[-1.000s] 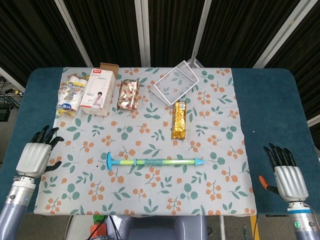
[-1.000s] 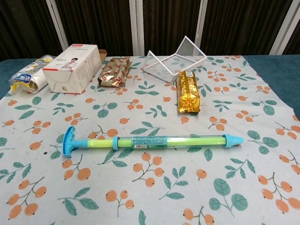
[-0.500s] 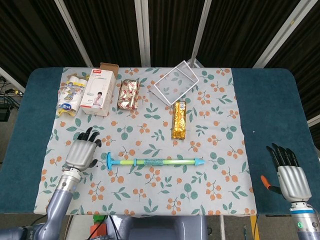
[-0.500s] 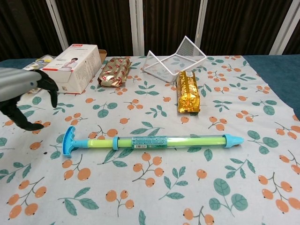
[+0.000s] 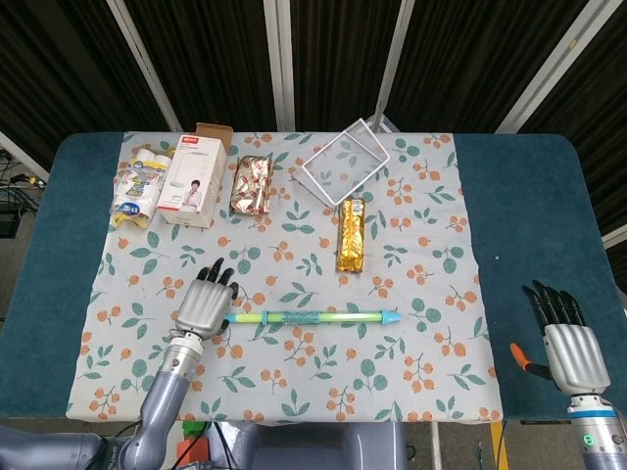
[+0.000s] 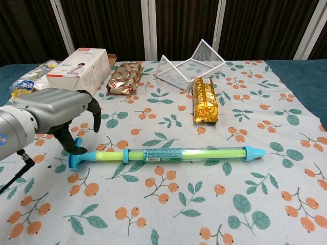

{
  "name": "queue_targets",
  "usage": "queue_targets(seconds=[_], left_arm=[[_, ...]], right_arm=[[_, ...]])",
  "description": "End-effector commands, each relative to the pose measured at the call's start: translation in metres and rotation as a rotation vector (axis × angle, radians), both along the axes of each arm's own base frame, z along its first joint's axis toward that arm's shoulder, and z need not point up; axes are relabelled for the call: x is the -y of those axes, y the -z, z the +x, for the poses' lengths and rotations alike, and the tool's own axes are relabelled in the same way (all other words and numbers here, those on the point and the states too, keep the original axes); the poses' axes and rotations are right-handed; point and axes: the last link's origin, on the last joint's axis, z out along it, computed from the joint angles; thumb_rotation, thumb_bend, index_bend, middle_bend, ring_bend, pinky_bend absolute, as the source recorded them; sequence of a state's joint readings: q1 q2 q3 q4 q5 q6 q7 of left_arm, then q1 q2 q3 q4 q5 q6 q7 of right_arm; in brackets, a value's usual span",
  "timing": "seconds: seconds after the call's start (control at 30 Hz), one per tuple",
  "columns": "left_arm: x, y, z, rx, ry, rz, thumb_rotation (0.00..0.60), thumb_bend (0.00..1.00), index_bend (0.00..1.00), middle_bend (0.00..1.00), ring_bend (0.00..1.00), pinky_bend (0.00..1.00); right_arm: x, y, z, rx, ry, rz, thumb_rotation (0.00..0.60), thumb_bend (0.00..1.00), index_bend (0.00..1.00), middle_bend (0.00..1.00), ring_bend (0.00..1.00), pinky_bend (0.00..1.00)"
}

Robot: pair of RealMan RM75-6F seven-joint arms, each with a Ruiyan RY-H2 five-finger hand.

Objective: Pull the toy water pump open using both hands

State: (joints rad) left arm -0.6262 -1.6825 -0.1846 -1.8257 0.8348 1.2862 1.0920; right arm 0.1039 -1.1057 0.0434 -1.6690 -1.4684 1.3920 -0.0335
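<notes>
blue-and-green pump lying closed, one hand at its handle

item: toy water pump (image 6: pixel 168 153), a clear green tube with blue fittings, lying flat and level across the near middle of the flowered tablecloth (image 5: pixel 421 245). its t-shaped handle (image 6: pixel 75 154) is at the left end and its pointed nozzle (image 6: pixel 253 153) at the right. only a short length of rod shows between handle and tube, so it reads as not yet pulled open.

left hand (image 6: pixel 56 112): poised over the handle end, fingers (image 6: pixel 94 113) apart and arched downward, thumb tip down beside the handle. from the chest view the thumb seems to touch or nearly touch it; no closed grip is visible, and the head view shows the hand covering the handle from above.

right hand (image 5: pixel 566 343): far to the right above the bare blue table edge, well apart from the pump, fingers extended and slightly spread, holding nothing.

progress, as judged: early. the left hand is only arriving at the handle. left to do: close on the handle, bring the right hand across to hold the tube or nozzle end, then draw the two apart.

other stock, far side: white box (image 5: pixel 191 176), packet of bottles (image 5: pixel 135 186), two foil-wrapped packs (image 5: pixel 253 184) (image 5: pixel 352 235), tipped white wire basket (image 5: pixel 343 162).
</notes>
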Motion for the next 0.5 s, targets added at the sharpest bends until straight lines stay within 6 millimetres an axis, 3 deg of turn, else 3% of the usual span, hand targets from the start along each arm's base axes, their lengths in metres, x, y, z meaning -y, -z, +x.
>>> queue_targets(seconds=[0.03,0.5], left_arm=[[0.001,0.011,0.003,-0.013,-0.016,-0.006,0.600,0.31,0.44,0.18,0.06,0.18],[0.000,0.036,0.010,-0.046,-0.024,-0.007,0.600,0.36,0.46,0.19,0.06,0.18]], right_arm=[[0.000,0.000,0.000,0.002,0.001,0.000,0.600,0.33,0.00,0.00,0.00,0.00],[0.000,-0.001,0.000,0.031,0.006,0.006,0.600,0.33,0.00,0.00,0.00,0.00]])
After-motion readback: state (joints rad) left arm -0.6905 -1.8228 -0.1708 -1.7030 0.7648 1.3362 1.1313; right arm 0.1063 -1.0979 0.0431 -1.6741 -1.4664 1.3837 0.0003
